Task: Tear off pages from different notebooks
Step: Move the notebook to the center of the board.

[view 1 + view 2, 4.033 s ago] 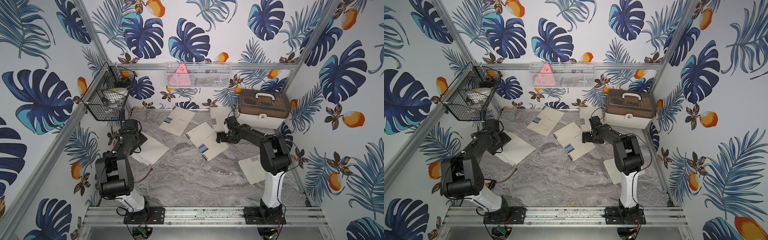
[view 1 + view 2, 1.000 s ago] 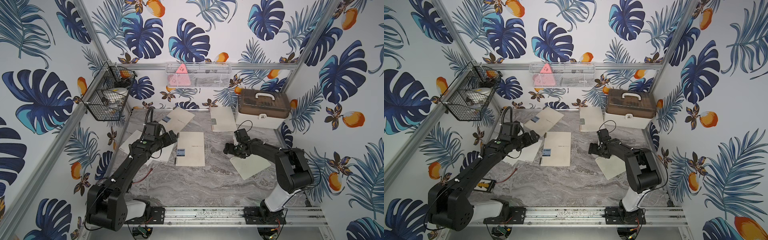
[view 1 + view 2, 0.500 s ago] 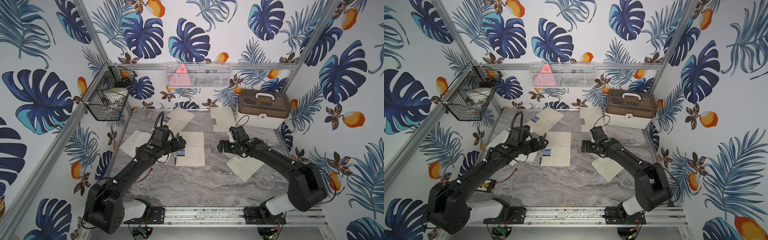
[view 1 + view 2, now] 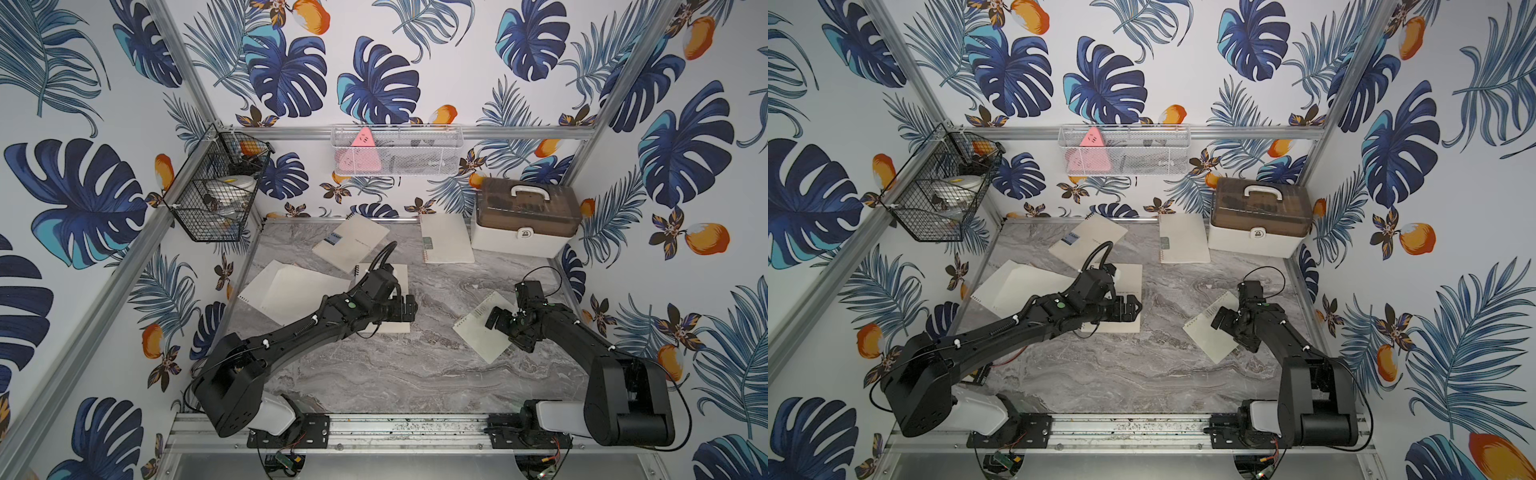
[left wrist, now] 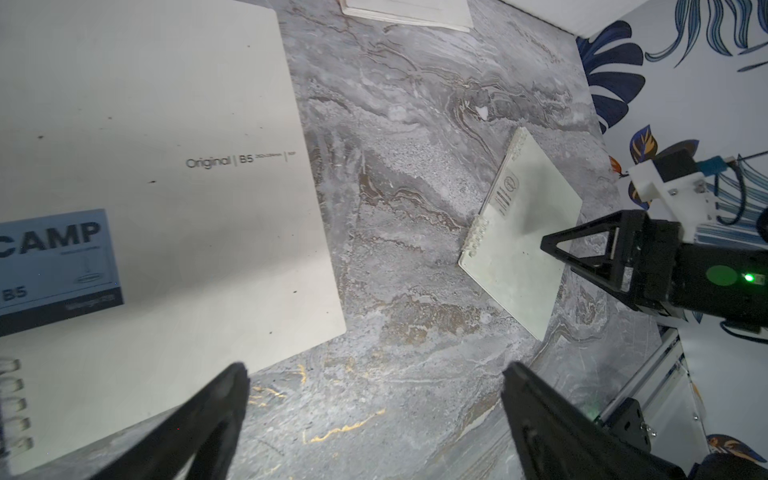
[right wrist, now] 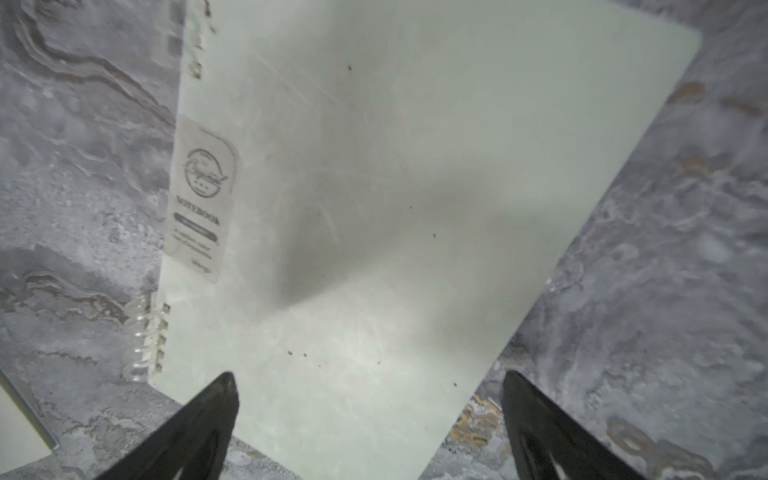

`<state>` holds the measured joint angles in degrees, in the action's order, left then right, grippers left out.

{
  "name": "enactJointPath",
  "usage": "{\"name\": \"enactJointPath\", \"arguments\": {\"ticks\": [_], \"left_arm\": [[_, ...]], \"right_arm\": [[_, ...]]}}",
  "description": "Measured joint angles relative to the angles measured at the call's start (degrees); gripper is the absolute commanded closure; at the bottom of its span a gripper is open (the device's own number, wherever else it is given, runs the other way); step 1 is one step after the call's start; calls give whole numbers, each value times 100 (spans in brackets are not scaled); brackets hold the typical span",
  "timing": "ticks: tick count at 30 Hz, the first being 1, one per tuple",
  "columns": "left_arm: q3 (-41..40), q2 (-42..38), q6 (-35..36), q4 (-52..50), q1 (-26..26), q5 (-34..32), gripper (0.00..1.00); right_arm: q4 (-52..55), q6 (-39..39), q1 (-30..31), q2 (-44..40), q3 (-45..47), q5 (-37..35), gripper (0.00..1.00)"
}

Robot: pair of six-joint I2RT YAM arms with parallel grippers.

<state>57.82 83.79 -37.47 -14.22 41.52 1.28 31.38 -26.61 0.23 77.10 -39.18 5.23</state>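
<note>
The grey marbled desk (image 4: 415, 374) spreads beneath both claws. A white box with a brown lid (image 4: 523, 224) stands well beyond the right claw (image 6: 370, 382). A cream spiral-bound notebook with a blue "CAMP" label (image 5: 166, 124) lies under the left claw (image 5: 374, 374), which hangs over its corner. A pale spiral-bound notebook with a faint round logo (image 6: 415, 166) lies under the right claw. Two loose white punched pages (image 4: 291, 295) overlap behind the left claw, beside its arm. Both claws gape wide, holding nothing.
</note>
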Motion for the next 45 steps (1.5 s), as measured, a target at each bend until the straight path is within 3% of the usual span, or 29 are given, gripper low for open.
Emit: {"name": "enactJointPath", "arguments": {"ticks": [10, 15, 20, 25, 28, 34, 40, 45], "left_arm": [[52, 192, 11, 90, 214, -352, 1], [-11, 33, -33, 26, 271, -533, 1], [2, -61, -50, -90, 426, -691, 1], [22, 22, -50, -59, 564, -719, 1], [173, 337, -44, -17, 680, -649, 1], [680, 1220, 125, 293, 872, -393, 1], [2199, 2734, 798, 269, 870, -323, 1], [3126, 3801, 1246, 216, 750, -256, 1]], "right_arm": [[-664, -98, 22, 186, 96, 688, 0], [-846, -138, 509, 313, -24, 944, 0], [-817, -116, 1019, 356, -404, 955, 0], [-424, 55, 640, -184, -398, 485, 0], [-201, 116, 181, -348, -205, 269, 0], [-188, -26, 42, -363, 144, 487, 0], [-1021, -518, 42, -50, 402, 1143, 0], [-1563, -791, 42, -11, 518, 1285, 9]]}}
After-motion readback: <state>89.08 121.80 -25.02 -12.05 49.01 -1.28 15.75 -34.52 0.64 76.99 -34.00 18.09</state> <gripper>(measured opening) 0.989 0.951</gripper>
